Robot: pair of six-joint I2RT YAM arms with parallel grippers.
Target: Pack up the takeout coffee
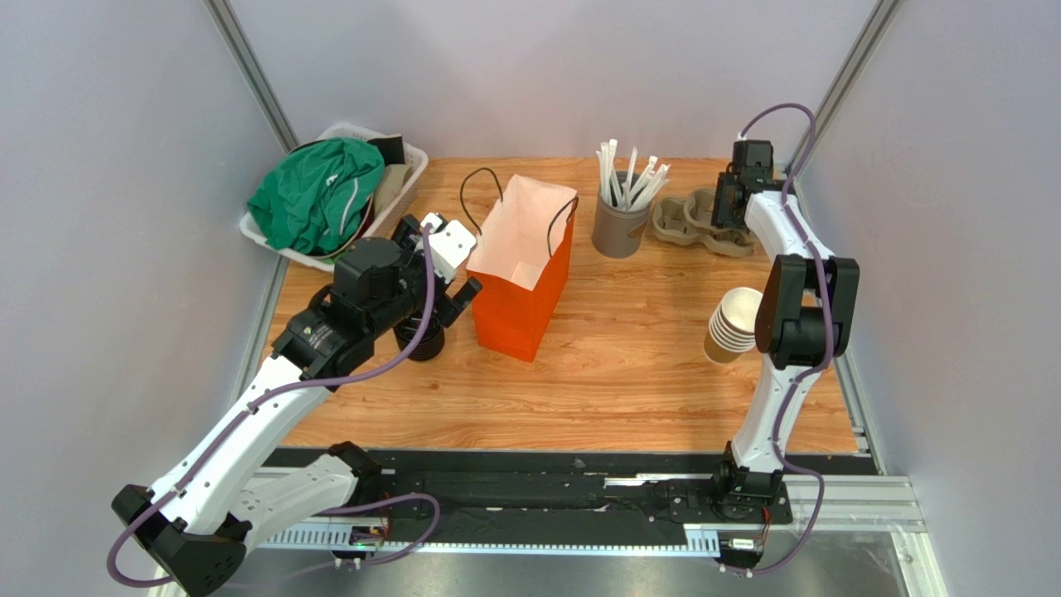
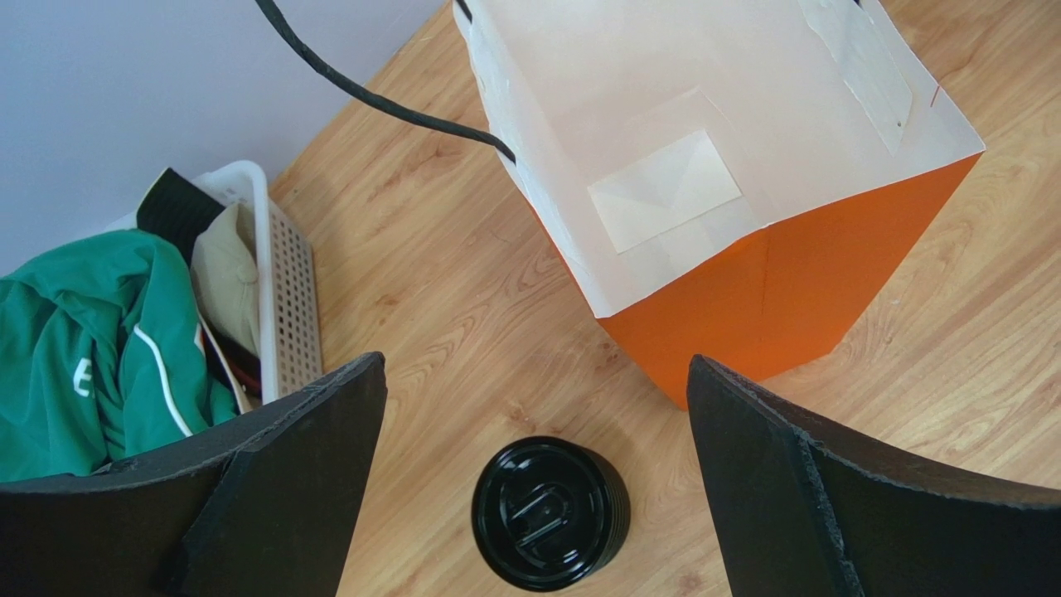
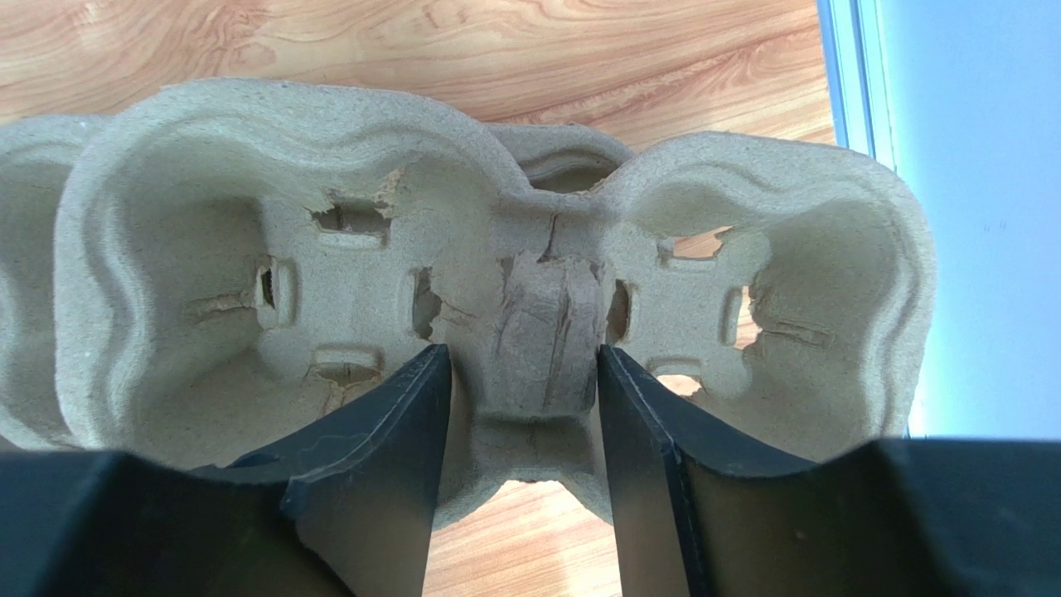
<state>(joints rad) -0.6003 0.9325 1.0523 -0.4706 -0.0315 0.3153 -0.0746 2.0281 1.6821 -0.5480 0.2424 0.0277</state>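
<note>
The takeout coffee, a small paper cup capped by a round black plastic lid (image 2: 549,511), stands upright on the wooden bench (image 1: 648,361) toward its left edge. Its long axis is vertical, and the lid shows with some of the black cup wall beneath it. The left hand (image 2: 536,373) hovers straight above with its fingers spread wide, one on each side of the lid and touching nothing; the lid lies between them, a little toward the wrist. This is plainly the nearer arm. The right hand (image 3: 523,361) is well apart at the far right corner, its fingers partly spread astride the centre post of a grey-brown moulded pulp cup carrier (image 3: 249,249), and I cannot tell whether they press on it. Just beside the cup, on its right and far side, stands the upright orange paper bag (image 2: 772,311), its white-lined mouth open upward and black cord handles at the rim. The white plastic basket (image 2: 287,299) holding a green garment (image 2: 87,361) sits near on the far left, bare bench between. A straight descent looks free; the lift likely must clear the bag's near rim.
</note>
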